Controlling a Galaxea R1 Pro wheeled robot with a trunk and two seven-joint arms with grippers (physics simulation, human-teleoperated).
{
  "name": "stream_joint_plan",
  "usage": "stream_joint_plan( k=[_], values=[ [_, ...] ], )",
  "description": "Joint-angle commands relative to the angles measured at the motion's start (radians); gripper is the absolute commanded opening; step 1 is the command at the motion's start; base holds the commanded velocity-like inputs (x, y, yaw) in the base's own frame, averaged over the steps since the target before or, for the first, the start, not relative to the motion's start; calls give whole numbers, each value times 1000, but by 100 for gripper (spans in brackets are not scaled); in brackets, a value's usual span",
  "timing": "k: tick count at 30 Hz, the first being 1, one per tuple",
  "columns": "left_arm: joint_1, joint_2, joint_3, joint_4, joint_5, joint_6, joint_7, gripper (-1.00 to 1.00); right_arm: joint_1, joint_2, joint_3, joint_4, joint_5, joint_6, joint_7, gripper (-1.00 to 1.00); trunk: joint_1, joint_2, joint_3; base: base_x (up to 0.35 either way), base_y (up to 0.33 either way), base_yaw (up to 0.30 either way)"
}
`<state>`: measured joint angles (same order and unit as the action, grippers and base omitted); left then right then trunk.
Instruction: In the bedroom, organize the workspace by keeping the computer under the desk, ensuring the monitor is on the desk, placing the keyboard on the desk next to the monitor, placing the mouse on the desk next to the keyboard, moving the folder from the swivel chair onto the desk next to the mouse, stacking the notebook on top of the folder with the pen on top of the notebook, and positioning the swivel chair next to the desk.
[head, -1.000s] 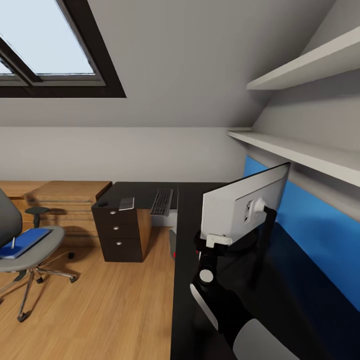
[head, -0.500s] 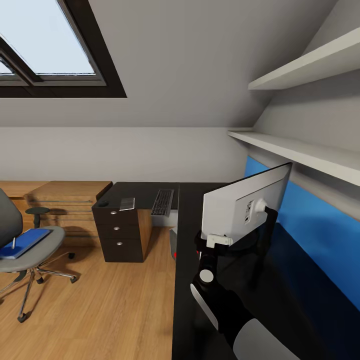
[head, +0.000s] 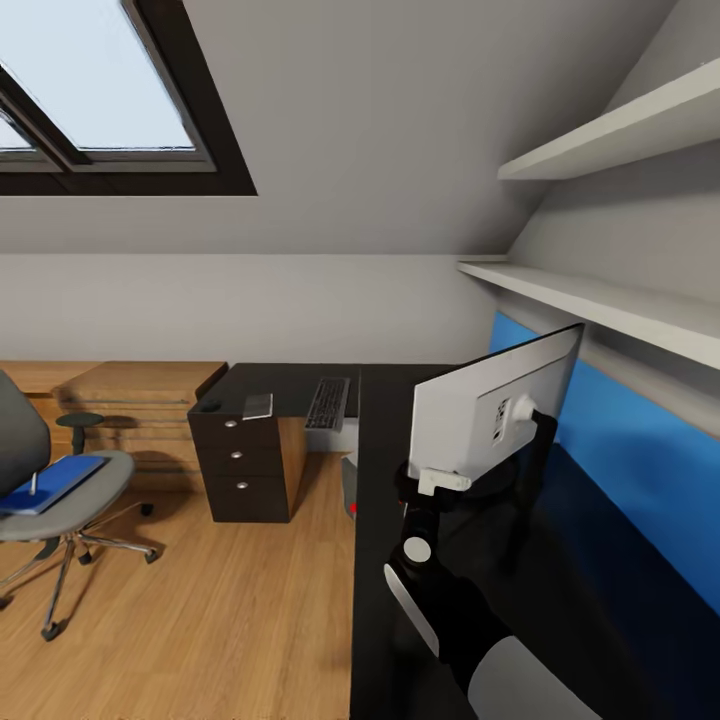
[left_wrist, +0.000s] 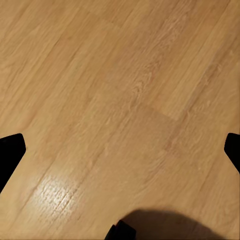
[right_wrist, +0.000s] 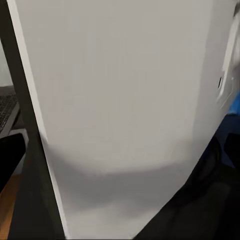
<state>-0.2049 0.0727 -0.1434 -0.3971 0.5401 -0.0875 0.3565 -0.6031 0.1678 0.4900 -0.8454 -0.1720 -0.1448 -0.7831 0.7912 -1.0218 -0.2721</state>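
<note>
Monitor (head: 495, 415) is up on the black worktop (head: 385, 440), at about 3 o'clock from the keyboard (head: 326, 403), and my right pincer (head: 440, 483) is spread wide open in front of its back. I'd move slow and keep it upright so it doesn't tip. Left pincer (left_wrist: 120, 155) hangs spread wide over the floor (left_wrist: 125, 90).

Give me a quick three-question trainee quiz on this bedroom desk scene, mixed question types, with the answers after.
1. True or false: the blue folder lies on the grey swivel chair.
2. The white-backed monitor stands on: A) the wooden floor B) the black desk C) the wall shelf.
3. Fill in: the dark keyboard lies on the ___.

Key: 1 true; 2 B; 3 desk.
</note>
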Motion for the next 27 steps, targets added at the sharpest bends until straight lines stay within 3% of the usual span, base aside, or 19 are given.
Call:
stream_joint_plan(
  k=[1,27],
  values=[
    [-1,1,-8,0,11,-5,5,100,-1,-1,4,0,-11,-9,-4,100,0,-1,-1,-92,76,0],
    [-1,1,-8,1,11,-4,6,100,-1,-1,2,0,-11,-9,-5,100,0,-1,-1,30,73,0]
  ],
)
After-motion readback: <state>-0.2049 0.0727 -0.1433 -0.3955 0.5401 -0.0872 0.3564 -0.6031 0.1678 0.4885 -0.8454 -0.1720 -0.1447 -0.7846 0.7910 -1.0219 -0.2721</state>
